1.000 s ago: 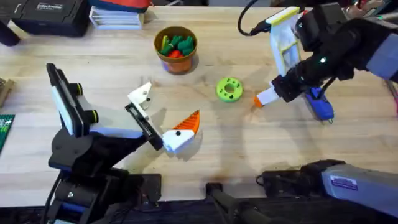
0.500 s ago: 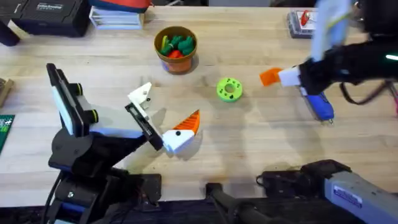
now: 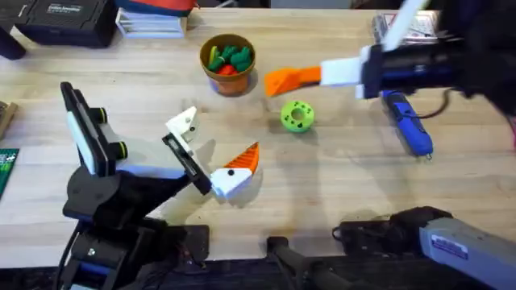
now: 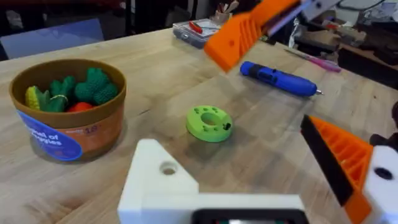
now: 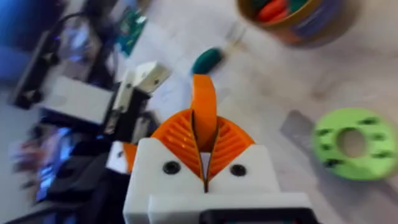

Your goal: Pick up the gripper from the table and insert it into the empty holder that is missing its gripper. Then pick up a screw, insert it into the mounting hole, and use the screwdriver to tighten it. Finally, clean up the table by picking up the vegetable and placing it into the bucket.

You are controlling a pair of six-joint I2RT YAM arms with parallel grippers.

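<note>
the bucket stands on the tabletop holding green, red and yellow toy vegetables; a dark green vegetable lies near the left pincer, which stands open, one finger a bare white holder; the right pincer, closed on the orange gripper, hangs between bucket and green disc; the screwdriver lies beside.

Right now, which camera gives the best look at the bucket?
The left wrist view. There the bucket is near and whole, with its rim, its side wall and the toy vegetables inside it all visible. The overhead view looks straight down into it from farther off. The right wrist view catches part of it, cut off at the picture's edge.
</note>
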